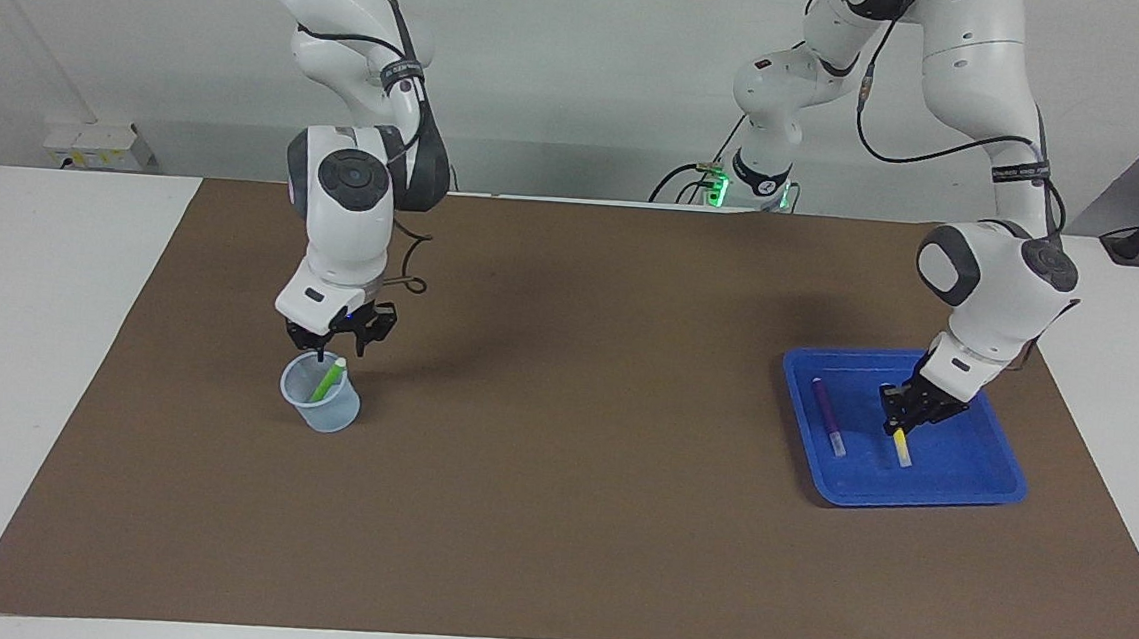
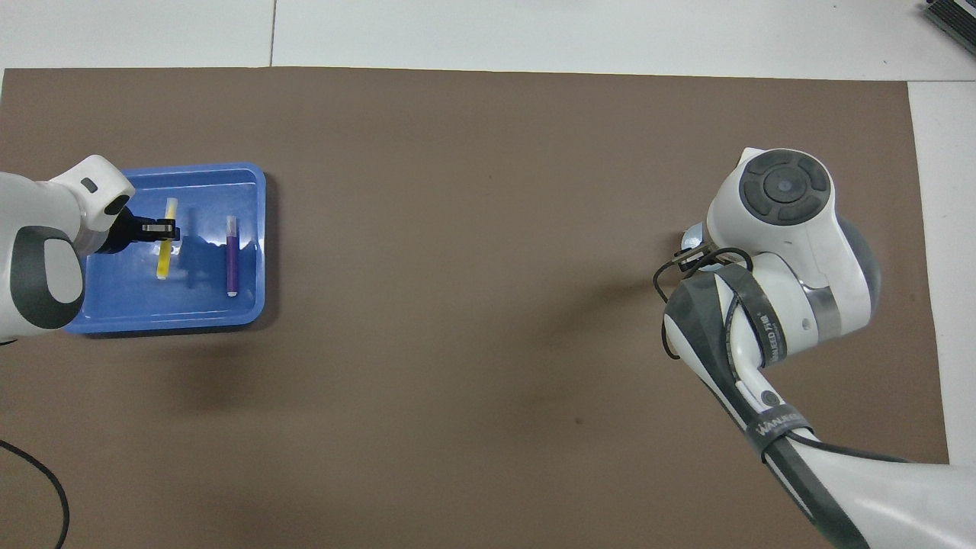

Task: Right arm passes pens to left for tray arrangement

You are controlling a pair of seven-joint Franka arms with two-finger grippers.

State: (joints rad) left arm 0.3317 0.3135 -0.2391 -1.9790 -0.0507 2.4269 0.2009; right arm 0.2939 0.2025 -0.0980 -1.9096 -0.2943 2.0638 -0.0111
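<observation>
Pens were split between the two ends of the brown-covered bench. The purple pen lay flat in the blue tray, which sat toward the left arm's end, well in from the bench's edges. Just beside it, the yellow pen was clamped in the closed left gripper, low inside the tray with its lower tip at the tray floor; whether it touched could not be told.

Toward the right arm's end, the green pen stood tilted in a small clear cup, its top leaning against the rim. The right gripper hung directly over the cup, fingertips at the top of that pen; its fingers were partly open, not closed on it. In the overhead view, the right arm covered the cup.
</observation>
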